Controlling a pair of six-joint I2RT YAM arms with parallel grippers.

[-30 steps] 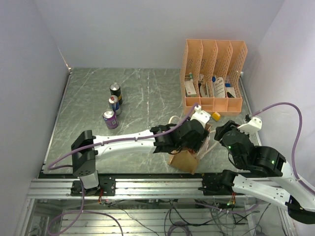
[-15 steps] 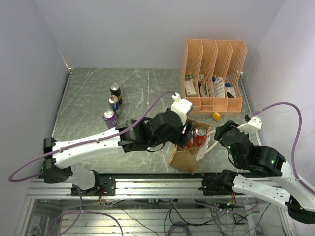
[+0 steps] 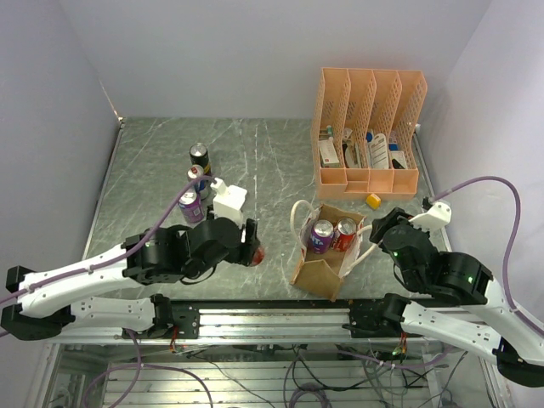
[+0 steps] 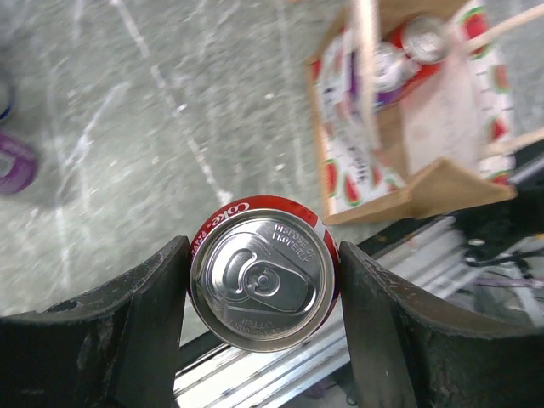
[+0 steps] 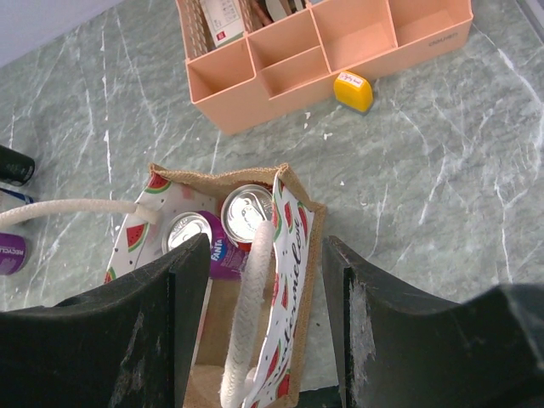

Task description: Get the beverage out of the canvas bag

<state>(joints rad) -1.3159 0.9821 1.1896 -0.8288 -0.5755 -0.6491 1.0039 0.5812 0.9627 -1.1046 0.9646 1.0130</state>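
Note:
The tan canvas bag (image 3: 321, 270) with white rope handles stands open near the table's front edge. Inside it are a purple Fanta can (image 3: 321, 235) and a red can (image 3: 344, 234). My left gripper (image 3: 252, 245) is left of the bag and apart from it, shut on a red Coke can (image 4: 263, 280) held upright above the table. My right gripper (image 5: 265, 285) is open above the bag (image 5: 293, 255). Its jaws straddle the bag's right wall and one rope handle (image 5: 246, 323). Both cans in the bag show in the right wrist view, purple (image 5: 191, 238) and red (image 5: 246, 212).
A peach-orange file organizer (image 3: 370, 127) with boxes in it stands at the back right, with a small yellow item (image 3: 373, 201) in front of it. Three cans (image 3: 197, 178) stand in a row at the left. The metal front rail (image 3: 255, 319) runs just below the bag.
My left gripper has come up out of the bag and swung left, carrying the red Coke can. The bag's inside with two cans now shows. The right arm has not moved.

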